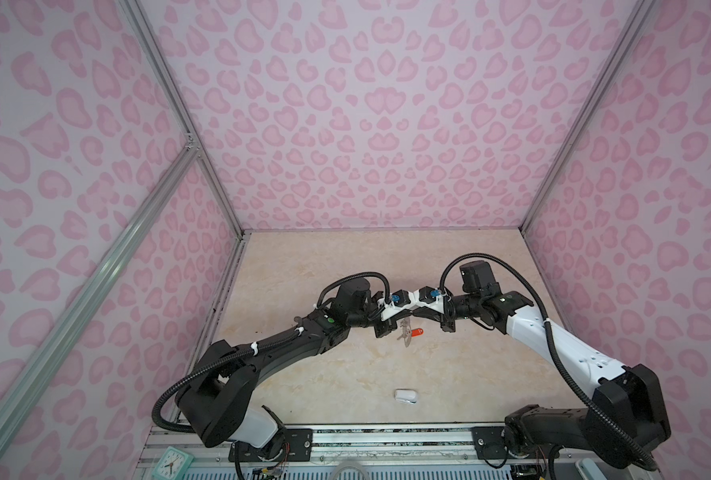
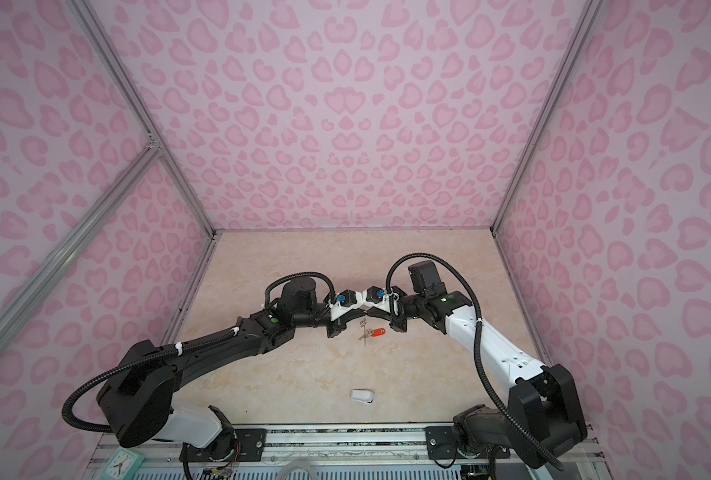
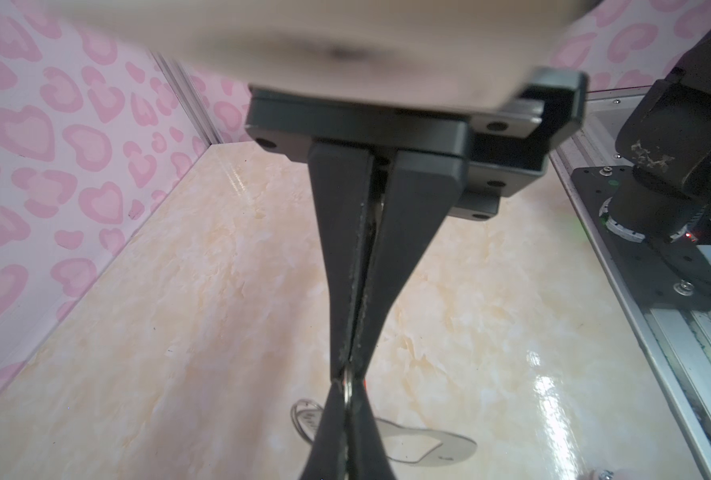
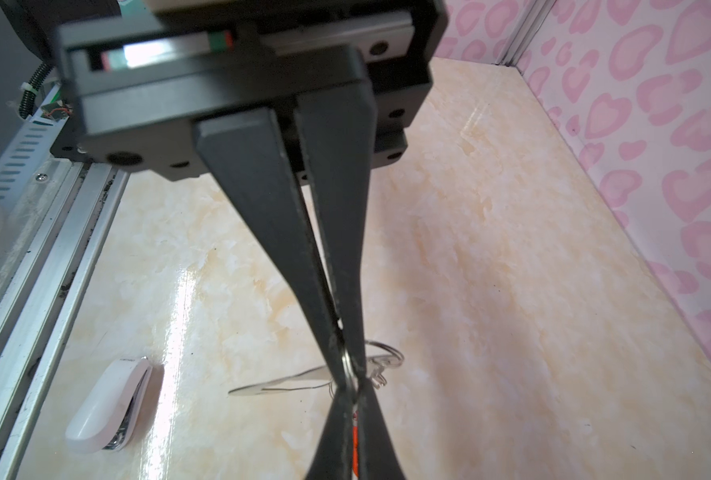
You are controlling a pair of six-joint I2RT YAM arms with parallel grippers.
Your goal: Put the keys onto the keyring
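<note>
Can't read the tiny grey print on the small white rounded plastic object (image 4: 108, 405), way too small. Same deal with a faint mark on the flat grey-brown plate keyring (image 3: 428, 449).

About that keyring: big cut-out for a handle, thin wire loops bunched along one edge. Sits well beyond the white object, toward the back wall, roughly mid-way across the cream marble-look counter (image 1: 345, 374). Can't tell whether lying flat or lifted a bit.

Silver key with the orange-red oblong plastic tag (image 1: 417, 331) right beside the plate, on the same far side of the white object. Touching or not, no idea.

Black left pincer (image 3: 347, 370) and black right pincer (image 4: 349, 374) tip to tip just above the plate, also well beyond the white object. Both squeezed together, each nipping the same thin silver wire ring (image 3: 347, 388). Can't tell whose ring, plate's or key's.
</note>
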